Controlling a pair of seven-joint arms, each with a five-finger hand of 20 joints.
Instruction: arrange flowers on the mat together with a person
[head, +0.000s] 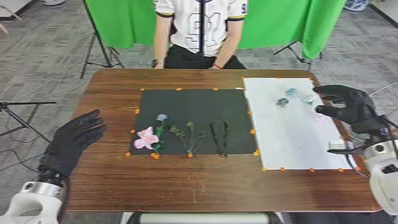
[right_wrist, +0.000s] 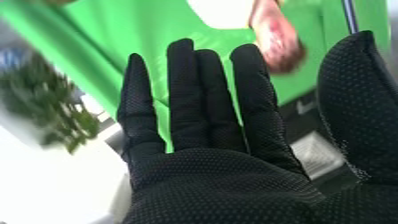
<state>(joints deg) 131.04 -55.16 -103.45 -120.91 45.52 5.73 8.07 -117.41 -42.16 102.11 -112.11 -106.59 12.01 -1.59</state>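
Pink flower and sprigs lie on black mat

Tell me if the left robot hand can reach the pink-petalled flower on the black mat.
Probably yes: the black-gloved left robot hand is open beside the rectangular black mat, near the pink-petalled flower, with nothing visible standing between them.

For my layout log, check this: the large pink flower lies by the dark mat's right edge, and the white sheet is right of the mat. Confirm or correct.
Not quite: the head view shows the large pink flower by the left edge of the dark mat. The white sheet is right of the mat.
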